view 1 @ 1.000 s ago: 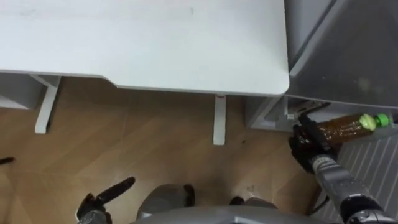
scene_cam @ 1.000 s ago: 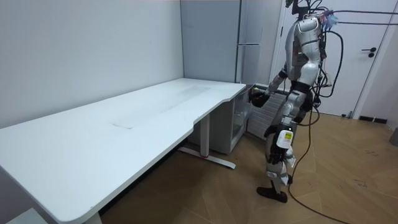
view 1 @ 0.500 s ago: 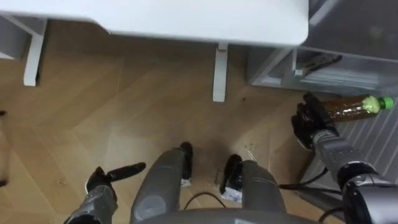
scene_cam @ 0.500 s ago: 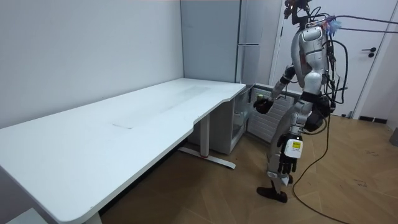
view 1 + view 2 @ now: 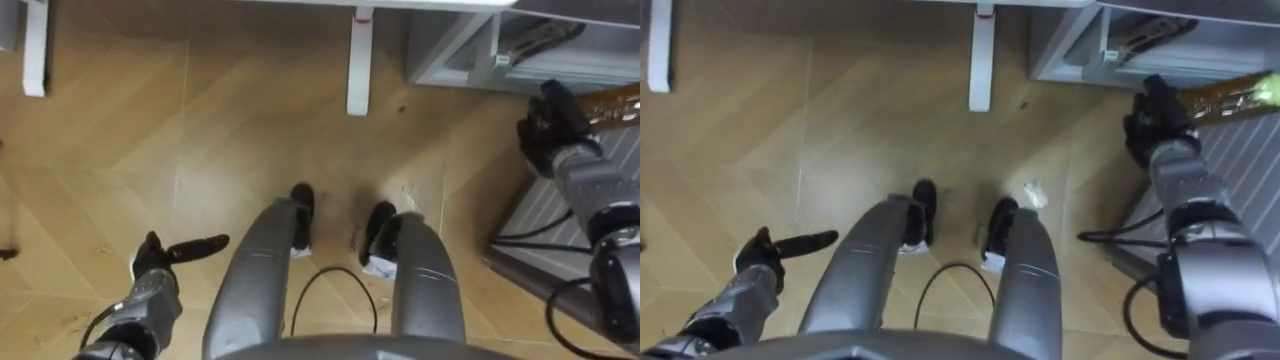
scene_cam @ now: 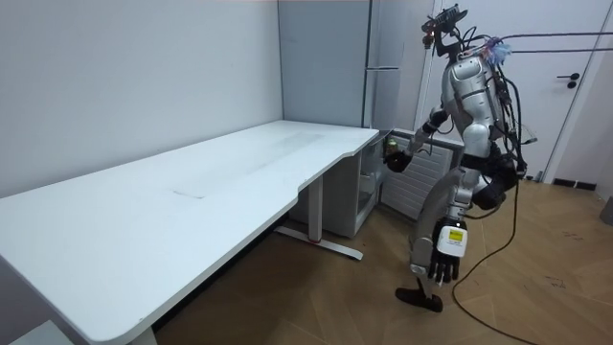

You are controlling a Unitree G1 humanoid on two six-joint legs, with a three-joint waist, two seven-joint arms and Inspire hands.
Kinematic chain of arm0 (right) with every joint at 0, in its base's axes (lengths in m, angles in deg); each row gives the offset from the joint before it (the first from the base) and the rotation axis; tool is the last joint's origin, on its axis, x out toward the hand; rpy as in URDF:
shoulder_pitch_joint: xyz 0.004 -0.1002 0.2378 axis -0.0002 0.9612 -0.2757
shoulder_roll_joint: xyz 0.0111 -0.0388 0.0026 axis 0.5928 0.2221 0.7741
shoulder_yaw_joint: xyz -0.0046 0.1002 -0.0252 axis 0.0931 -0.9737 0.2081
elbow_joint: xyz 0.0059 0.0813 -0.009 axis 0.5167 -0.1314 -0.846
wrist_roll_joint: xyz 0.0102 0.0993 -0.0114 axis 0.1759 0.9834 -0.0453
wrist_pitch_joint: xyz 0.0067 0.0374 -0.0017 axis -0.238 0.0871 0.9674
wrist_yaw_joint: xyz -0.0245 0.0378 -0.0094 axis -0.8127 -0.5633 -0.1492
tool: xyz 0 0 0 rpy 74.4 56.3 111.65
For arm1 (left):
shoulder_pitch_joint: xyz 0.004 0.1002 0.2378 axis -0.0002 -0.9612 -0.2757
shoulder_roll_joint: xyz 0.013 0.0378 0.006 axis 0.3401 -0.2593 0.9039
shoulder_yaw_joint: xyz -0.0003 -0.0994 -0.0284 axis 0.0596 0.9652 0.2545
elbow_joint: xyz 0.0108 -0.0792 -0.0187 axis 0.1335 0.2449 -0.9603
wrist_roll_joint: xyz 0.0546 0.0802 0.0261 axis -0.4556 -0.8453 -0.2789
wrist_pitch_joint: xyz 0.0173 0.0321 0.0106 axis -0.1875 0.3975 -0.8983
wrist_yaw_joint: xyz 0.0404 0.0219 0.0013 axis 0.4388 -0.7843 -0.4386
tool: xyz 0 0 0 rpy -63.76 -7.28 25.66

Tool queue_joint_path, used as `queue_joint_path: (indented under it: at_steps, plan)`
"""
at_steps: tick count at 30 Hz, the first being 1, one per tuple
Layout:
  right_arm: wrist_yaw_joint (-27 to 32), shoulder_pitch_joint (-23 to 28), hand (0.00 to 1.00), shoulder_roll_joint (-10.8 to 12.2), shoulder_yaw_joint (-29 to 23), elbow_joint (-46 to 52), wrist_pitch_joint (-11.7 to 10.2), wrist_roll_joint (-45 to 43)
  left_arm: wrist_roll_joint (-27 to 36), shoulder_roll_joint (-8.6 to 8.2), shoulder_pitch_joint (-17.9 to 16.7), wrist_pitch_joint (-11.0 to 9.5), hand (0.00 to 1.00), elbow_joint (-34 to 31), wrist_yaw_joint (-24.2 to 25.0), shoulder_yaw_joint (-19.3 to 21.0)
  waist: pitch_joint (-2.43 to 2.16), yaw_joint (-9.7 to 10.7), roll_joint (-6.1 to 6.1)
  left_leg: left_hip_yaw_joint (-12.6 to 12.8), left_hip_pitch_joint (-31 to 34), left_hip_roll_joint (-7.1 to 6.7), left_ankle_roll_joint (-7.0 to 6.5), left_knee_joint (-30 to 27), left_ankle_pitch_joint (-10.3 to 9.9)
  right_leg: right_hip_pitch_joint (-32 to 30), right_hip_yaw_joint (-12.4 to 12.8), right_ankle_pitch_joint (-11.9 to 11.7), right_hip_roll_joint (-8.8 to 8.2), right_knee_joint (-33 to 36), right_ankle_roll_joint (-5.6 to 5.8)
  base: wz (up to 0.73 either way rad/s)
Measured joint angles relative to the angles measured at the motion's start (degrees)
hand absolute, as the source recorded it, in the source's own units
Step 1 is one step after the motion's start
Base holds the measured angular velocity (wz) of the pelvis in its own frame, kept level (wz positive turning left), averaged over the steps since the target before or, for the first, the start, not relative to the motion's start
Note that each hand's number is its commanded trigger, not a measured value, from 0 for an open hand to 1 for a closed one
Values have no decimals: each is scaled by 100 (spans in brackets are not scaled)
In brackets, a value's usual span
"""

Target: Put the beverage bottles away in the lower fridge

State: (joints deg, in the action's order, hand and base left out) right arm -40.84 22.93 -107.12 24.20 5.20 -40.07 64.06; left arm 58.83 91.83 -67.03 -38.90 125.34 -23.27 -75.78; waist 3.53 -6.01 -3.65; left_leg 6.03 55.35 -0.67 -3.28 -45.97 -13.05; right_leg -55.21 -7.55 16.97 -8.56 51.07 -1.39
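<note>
- My left hand hangs low by my left leg, over the wooden floor. Its fingers are straight and hold nothing. A moment ago this hand sat right at the bottom edge of my eye views. Now I see more of it, because my head has tipped down.
- The white tabletop filled the top of my eye views before. Now I see its leg up there instead. The table did not move. My look did. In the room view I have bent a little lower, at the end of the tabletop and close to the fridge.
- The low part of the fridge is open, at the top right of my eye views. I can see a bit of its grey inside.
- My right hand reaches out toward that opening. Its fingers are wrapped tight round the bottle.
- The bottle is brown with a green cap and lies sideways in my hand. It is up in the air, just in front of the opening and over a grey stripy panel. I think that panel is the open fridge door. The bottle is not inside yet.
- So the drink stayed safe in my hand while I shifted, and it is near where it must go. I think I must get lower next and push it in, without bumping the fridge edge.
</note>
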Motion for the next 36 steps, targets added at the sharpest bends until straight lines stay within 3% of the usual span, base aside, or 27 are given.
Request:
queue_joint_path:
  at_steps: [5,7,17,23,24,25,36]
  plan:
    - [111,-353,100,-254,128,83,-1,-85,0,130,-13,-51,0,-171,-159,-50,2,18,-17,61,350,3,-32,-283,-97,-406,116,85,-29,314,22,-3]
    - [149,-418,100,-320,142,244,-1,-36,0,210,-19,-85,0,-276,-170,-89,14,22,-88,123,463,2,-42,-350,-113,-555,152,107,-56,424,11,0]
    - [318,-537,100,-357,358,691,-37,-74,-8,268,-59,-183,0,-521,-504,-250,12,99,-130,148,521,20,-50,-538,-235,-598,99,223,-123,591,-21,0]
    - [319,-653,100,-358,357,667,-37,187,-4,426,-170,-206,0,-609,-501,-276,11,87,-129,155,520,12,-67,-533,-249,-600,104,229,-133,584,-15,0]
    - [318,-666,70,-358,357,666,-37,251,2,484,-184,-206,0,-627,-501,-342,11,80,-129,155,520,5,-67,-529,-249,-600,106,233,-135,586,-8,0]
    - [320,-690,0,-357,357,666,-37,334,7,528,-206,-205,0,-661,-501,-389,11,71,-129,156,521,2,-67,-529,-249,-604,111,236,-135,590,-2,0]
    - [349,-906,0,-358,356,665,-57,787,62,567,-515,-200,0,-889,-493,-477,11,67,-128,143,519,7,-68,-524,-250,-602,114,243,-132,588,0,0]
